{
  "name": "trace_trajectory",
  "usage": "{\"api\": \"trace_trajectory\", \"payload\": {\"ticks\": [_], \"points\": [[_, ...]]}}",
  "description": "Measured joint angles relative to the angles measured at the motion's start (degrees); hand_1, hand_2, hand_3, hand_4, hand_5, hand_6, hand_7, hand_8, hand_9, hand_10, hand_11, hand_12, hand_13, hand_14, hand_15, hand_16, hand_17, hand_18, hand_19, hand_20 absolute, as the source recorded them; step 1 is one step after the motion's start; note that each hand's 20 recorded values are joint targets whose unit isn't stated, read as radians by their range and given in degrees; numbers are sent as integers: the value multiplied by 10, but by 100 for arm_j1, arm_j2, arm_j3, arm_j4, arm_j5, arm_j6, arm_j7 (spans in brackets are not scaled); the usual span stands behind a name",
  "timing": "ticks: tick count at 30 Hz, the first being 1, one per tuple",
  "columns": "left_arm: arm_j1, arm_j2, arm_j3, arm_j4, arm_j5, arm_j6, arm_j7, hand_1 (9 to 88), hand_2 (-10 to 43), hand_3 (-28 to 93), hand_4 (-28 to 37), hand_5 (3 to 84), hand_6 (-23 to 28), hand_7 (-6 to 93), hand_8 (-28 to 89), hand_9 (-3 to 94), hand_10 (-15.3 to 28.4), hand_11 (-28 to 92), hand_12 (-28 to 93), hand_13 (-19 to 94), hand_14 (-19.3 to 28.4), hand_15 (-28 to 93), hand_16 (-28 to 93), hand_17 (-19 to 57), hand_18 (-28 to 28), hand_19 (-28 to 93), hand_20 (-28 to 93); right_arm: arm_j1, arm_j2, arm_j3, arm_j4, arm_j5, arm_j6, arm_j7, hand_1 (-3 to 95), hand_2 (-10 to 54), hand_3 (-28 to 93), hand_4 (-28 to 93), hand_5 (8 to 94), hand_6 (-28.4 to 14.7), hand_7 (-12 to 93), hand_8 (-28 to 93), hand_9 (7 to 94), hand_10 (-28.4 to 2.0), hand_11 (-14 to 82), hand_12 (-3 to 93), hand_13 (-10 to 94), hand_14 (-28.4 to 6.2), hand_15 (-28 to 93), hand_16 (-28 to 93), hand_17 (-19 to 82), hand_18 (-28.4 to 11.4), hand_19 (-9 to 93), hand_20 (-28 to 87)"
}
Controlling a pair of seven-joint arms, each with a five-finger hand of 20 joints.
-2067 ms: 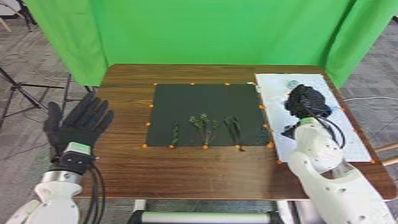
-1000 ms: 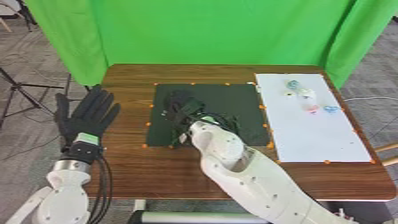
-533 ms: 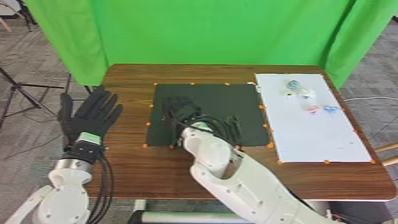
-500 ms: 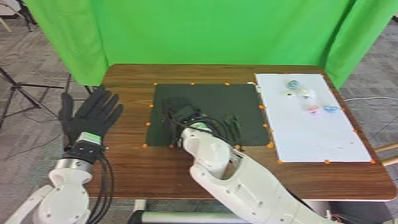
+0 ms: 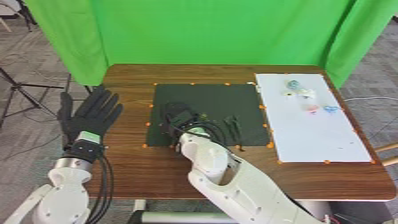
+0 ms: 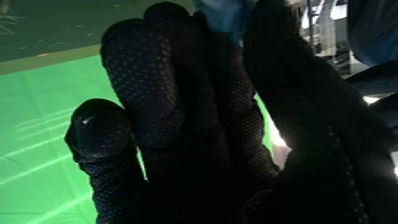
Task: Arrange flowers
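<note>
Right hand [image 5: 181,114] above mat [image 5: 220,98], pinching something blue [image 6: 226,15]

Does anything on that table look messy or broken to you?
Nothing looks spilled or broken. Slightly askew, perhaps: one green stem seems to poke past the near edge of the dark mat.
</note>
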Motion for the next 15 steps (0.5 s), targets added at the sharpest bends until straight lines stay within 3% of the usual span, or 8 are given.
{"api": "trace_trajectory", "payload": {"ticks": [11, 15], "points": [[139, 0, -114, -54, 6, 42, 11, 225, 184, 669, -283, 439, 72, 146, -93, 354, 129, 211, 85, 253, 137, 388, -102, -43, 126, 356, 90, -102, 20, 32, -136, -29, -34, 47, 402, -95, 739, -283, 693, -28, 217, -125, 743, -152, 176, 169, 767, -94, 546, 275, 467, -216, 932, 396], [157, -8, -121, -55, 5, 43, 34, 226, 185, 665, -283, 437, 73, 144, -93, 350, 128, 203, 86, 253, 136, 371, -102, -42, 127, 347, 89, -159, 79, 76, -294, -23, 47, 44, 388, -95, 748, -275, 647, -35, 213, -124, 685, -155, 166, 162, 744, -98, 562, 277, 455, -216, 932, 388]]}}
